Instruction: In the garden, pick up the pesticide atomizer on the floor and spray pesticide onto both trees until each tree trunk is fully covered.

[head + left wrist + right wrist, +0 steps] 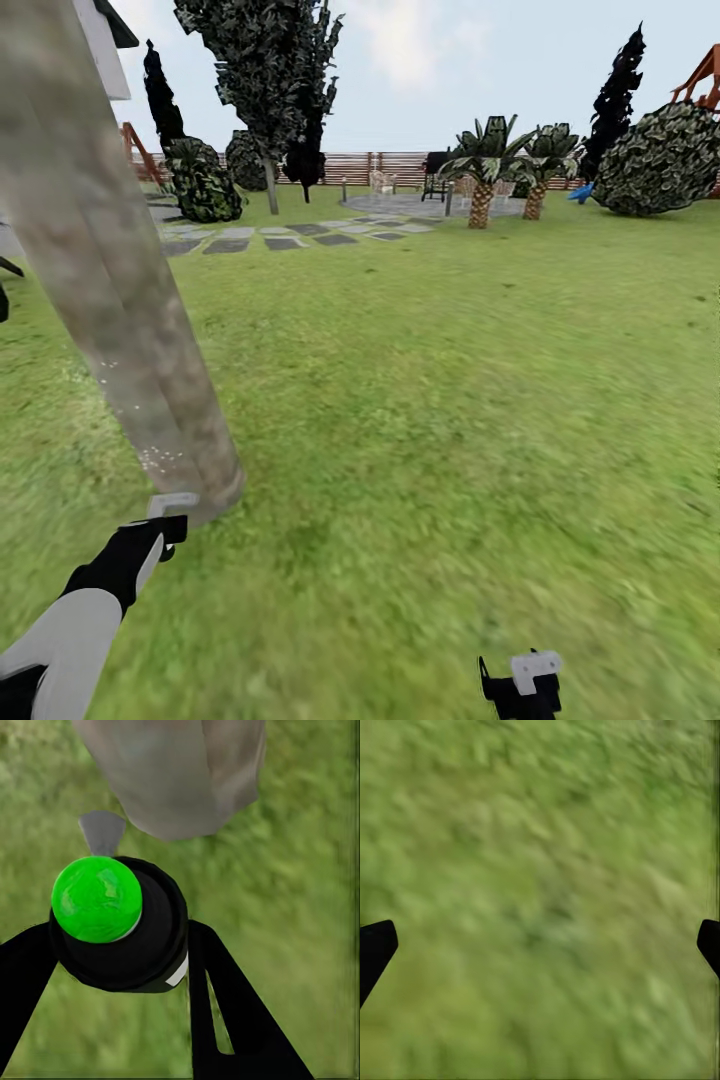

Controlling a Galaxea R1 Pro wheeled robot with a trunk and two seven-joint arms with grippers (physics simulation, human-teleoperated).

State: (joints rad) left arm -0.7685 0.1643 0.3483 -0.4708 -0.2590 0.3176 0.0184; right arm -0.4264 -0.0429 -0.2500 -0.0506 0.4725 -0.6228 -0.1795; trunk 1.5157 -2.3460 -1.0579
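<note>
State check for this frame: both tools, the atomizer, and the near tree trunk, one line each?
Left tool: shut on the pesticide atomizer.
Right tool: open, nothing between the fingers, above grass.
Pesticide atomizer: held, grey nozzle toward the trunk base.
Tree trunk: standing, whitish specks near its base.

I count two bare-trunked trees – one trunk (110,270) close at my left, one tree (268,70) far off by the fence (370,165). Two short palms (482,170). Three black cypresses (618,95). One sprayer (120,922) with one green cap – two fingers (240,1012) around it. Two grippers: left (165,520), right (520,680).
</note>
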